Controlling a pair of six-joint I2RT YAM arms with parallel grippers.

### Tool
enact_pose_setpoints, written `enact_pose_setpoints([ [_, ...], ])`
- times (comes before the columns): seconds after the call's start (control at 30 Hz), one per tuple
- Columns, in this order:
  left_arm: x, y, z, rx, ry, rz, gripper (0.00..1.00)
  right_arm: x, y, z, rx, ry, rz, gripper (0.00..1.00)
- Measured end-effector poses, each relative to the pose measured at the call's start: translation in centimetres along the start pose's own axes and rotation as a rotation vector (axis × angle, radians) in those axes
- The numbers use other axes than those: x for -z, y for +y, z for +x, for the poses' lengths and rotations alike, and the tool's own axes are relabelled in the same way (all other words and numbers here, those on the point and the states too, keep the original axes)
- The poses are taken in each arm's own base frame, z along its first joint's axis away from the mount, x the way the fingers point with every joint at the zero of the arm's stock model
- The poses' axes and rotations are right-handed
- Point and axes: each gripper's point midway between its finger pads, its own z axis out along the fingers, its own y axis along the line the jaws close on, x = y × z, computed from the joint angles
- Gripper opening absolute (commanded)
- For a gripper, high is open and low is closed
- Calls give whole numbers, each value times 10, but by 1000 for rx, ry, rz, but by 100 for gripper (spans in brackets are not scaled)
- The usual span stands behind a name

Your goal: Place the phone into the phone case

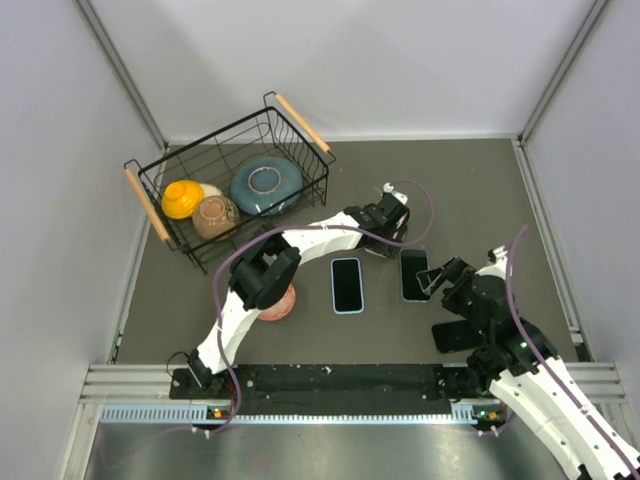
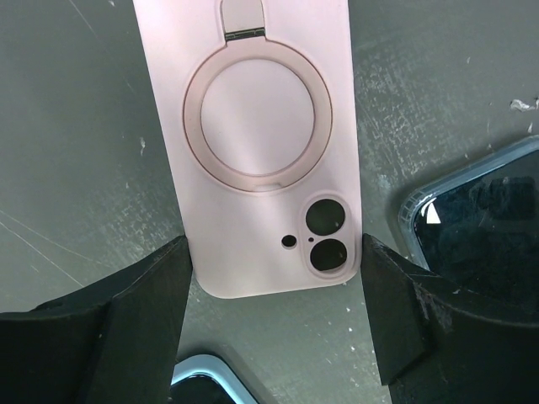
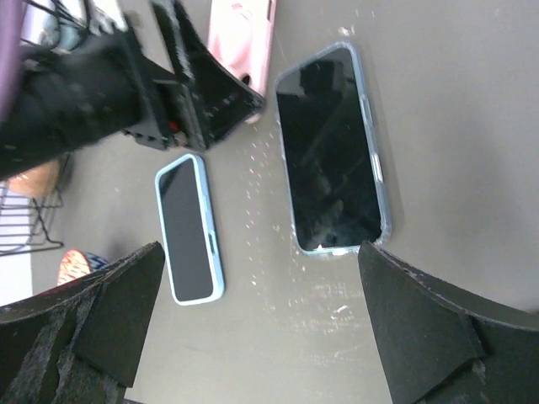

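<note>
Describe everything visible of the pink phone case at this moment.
The pink phone case lies flat on the grey table, back up. It looks like matte silicone, with a round ring stand folded flat, two camera cutouts and a small hole near one rounded corner. That end sits inside the left gripper, with its fingers at each long edge. They press it.

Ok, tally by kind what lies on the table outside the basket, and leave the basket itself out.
Phones: 3
Pink phone case: 1
Bowl, partly under the left arm: 1
Total: 5
</note>
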Motion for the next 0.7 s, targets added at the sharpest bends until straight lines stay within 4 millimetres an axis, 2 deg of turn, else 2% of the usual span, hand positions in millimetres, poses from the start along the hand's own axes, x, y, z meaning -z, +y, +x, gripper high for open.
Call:
enact_pose_setpoints([
  [0.13,6,4,9,11,3,19,56,-16,-12,21,-14,66,46,98],
  [0.2,13,8,17,12,20,29,52,-25,-16,25,-18,84,73,98],
  [0.4,31,16,41,36,51,89,43,-56,-27,22,-83,123,137,94],
  [0.47,38,18,48,50,66,121,43,-64,-29,21,-101,142,136,92],
  [0.57,45,18,54,75,84,171,41,-74,-21,19,-116,177,103,88],
  [0.7,50,15,55,107,96,228,41,-95,6,6,-123,231,42,83],
])
